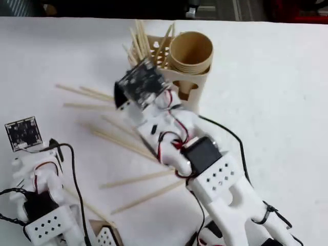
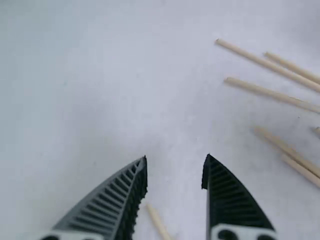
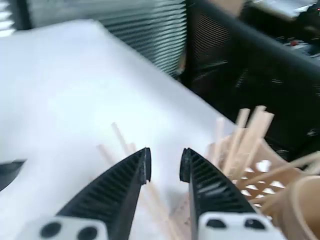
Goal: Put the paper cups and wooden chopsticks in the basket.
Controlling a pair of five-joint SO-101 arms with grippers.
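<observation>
A pale woven basket [image 1: 185,84] stands at the back of the white table, holding stacked paper cups [image 1: 190,51] and several upright wooden chopsticks [image 1: 141,43]. More chopsticks [image 1: 123,141] lie scattered in front of it. My right arm [image 1: 205,159] stretches to the basket's left side. My right gripper [image 3: 165,160] hovers narrowly open and empty beside the basket [image 3: 260,175], above loose chopsticks [image 3: 120,140]. My left arm [image 1: 38,179] sits at the front left. My left gripper [image 2: 175,162] is open and empty over bare table, with chopsticks [image 2: 270,92] off to one side and one [image 2: 159,222] beneath it.
The table's back edge runs just behind the basket, with dark furniture [image 3: 240,55] beyond it. A cable [image 1: 233,141] trails off the right arm. A small brown piece [image 1: 100,229] lies by the left arm's base. White table [image 1: 277,102] stretches to the right.
</observation>
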